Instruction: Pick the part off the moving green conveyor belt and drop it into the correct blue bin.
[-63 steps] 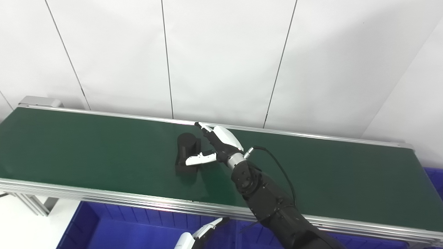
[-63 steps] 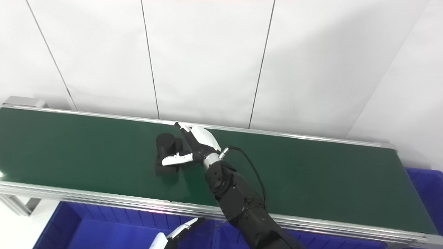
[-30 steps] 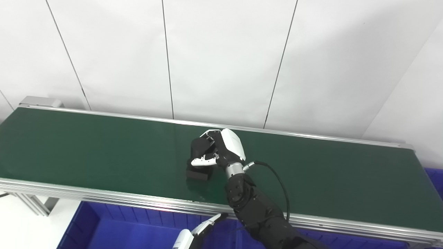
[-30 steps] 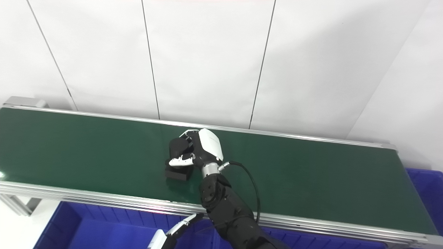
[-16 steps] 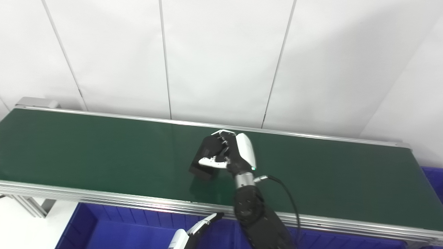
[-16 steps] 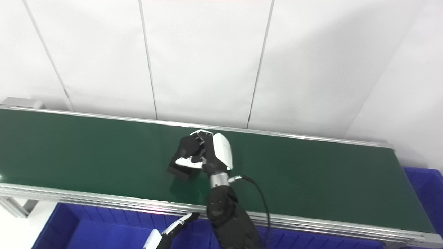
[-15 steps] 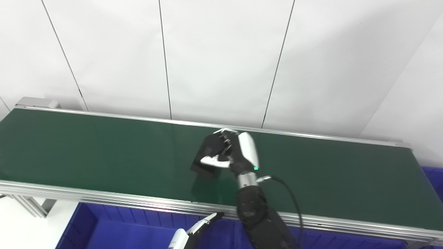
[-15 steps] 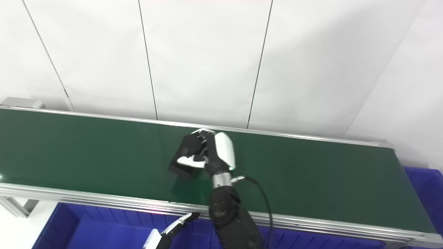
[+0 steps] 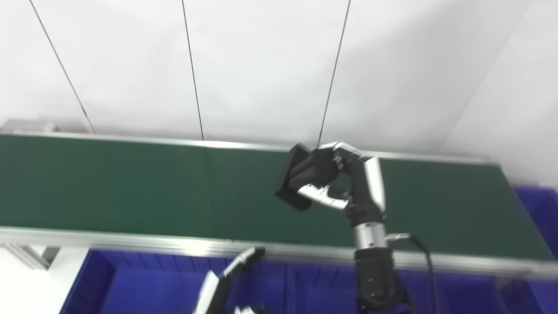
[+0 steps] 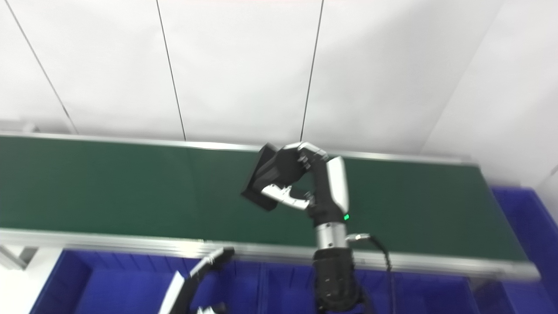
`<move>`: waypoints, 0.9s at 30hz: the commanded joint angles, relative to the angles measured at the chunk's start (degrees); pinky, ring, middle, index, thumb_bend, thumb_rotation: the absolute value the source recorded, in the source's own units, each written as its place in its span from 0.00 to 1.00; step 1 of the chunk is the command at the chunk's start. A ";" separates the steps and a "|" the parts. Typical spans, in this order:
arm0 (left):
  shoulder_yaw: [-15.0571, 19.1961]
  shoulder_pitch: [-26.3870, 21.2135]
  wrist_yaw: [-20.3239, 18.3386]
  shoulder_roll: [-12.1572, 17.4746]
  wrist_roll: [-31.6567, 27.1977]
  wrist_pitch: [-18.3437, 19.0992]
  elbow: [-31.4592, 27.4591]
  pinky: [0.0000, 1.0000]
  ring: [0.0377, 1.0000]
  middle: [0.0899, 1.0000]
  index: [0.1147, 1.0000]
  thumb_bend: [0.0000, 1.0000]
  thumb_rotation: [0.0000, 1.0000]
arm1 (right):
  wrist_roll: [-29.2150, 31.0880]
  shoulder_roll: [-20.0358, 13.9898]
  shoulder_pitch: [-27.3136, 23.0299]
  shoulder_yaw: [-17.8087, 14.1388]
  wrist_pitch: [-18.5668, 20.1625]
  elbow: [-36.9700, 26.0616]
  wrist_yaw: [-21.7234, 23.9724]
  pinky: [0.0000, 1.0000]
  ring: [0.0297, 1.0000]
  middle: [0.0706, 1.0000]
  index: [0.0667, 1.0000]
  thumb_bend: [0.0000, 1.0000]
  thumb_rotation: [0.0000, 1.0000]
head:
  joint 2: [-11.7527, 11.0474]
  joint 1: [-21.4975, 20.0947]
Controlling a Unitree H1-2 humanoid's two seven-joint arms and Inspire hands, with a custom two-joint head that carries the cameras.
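Observation:
My right hand (image 9: 348, 183) is shut on the black part (image 9: 303, 174), a dark block with a rounded body, and holds it tilted in the air above the green conveyor belt (image 9: 109, 187). The same hand (image 10: 316, 187) and part (image 10: 272, 174) show in the right eye view. My left hand (image 9: 226, 279) is low at the bottom edge over a blue bin (image 9: 130, 283), fingers stretched out and holding nothing; most of it is cut off by the frame.
Blue bins run below the belt's near rail (image 9: 130, 239), with a divider (image 9: 287, 283) between two of them. Another blue bin (image 9: 538, 205) stands past the belt's right end. A white panelled wall is behind.
My right hand has lifted the black part off the belt and carried it up and right. The camera has shifted as well, and the picture is slightly blurred.

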 commanded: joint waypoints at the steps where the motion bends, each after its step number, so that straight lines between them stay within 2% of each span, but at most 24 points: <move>1: 1.53 -0.12 -0.55 0.06 0.30 -1.63 -2.31 0.72 0.77 0.79 0.79 0.78 0.87 | 0.44 -0.75 0.86 -1.23 0.74 -5.09 1.35 0.36 0.40 0.52 0.43 0.51 0.00 | 1.37 0.53; 4: 2.66 0.18 -1.92 -0.09 0.64 -1.63 -3.18 0.71 0.77 0.79 0.79 0.77 0.89 | 1.36 -1.58 4.18 -2.27 0.44 -7.90 2.65 0.33 0.43 0.49 0.42 0.51 0.00 | 1.79 0.96; 10: 6.73 2.10 -7.23 -0.87 -0.92 -1.63 -6.44 0.75 0.79 0.80 0.80 0.79 0.86 | 1.47 -3.07 11.40 -2.69 0.03 -10.51 4.99 0.38 0.41 0.49 0.44 0.51 0.00 | 4.89 1.44; 11: 7.29 2.16 -7.36 -1.11 -0.41 -1.63 -6.71 0.75 0.79 0.80 0.80 0.78 0.85 | 1.04 -3.57 12.97 -2.66 -0.46 -10.16 5.17 0.38 0.41 0.49 0.44 0.51 0.00 | 5.76 1.47; 15: 9.16 2.48 -8.67 -1.93 0.13 -1.63 -7.54 0.71 0.76 0.78 0.78 0.76 0.85 | -0.39 -5.36 17.33 -2.50 -1.27 -8.57 5.97 0.39 0.41 0.50 0.43 0.51 0.00 | 6.84 1.45; 17: 10.12 2.78 -10.05 -2.27 -0.22 -1.63 -7.93 0.71 0.77 0.79 0.78 0.76 0.85 | -0.88 -6.35 18.78 -2.45 -0.95 -7.70 6.45 0.33 0.43 0.49 0.42 0.51 0.00 | 7.11 1.36; 19: 11.22 3.19 -11.36 -2.69 -0.40 -1.63 -8.12 0.70 0.77 0.79 0.78 0.77 0.85 | -2.02 -7.11 19.94 -2.44 -0.77 -6.74 6.56 0.37 0.40 0.50 0.43 0.51 0.00 | 7.34 1.26; 21: 12.09 3.48 -12.43 -3.07 -0.53 -1.63 -8.16 0.71 0.77 0.79 0.78 0.77 0.85 | -3.33 -7.77 20.79 -2.35 -1.02 -5.32 6.30 0.37 0.39 0.50 0.43 0.51 0.00 | 7.40 1.14; 25: 13.06 3.66 -13.20 -3.65 -0.35 -1.63 -8.01 0.70 0.76 0.78 0.78 0.76 0.85 | -5.68 -8.42 21.81 -2.21 -0.96 -2.33 5.74 0.32 0.36 0.48 0.47 0.51 0.00 | 7.18 0.83; 27: 13.22 3.62 -13.46 -3.68 -0.29 -1.63 -7.89 0.70 0.76 0.78 0.78 0.76 0.84 | -6.94 -8.49 21.87 -2.04 -0.23 -0.47 5.62 0.24 0.32 0.42 0.50 0.50 0.00 | 7.07 0.86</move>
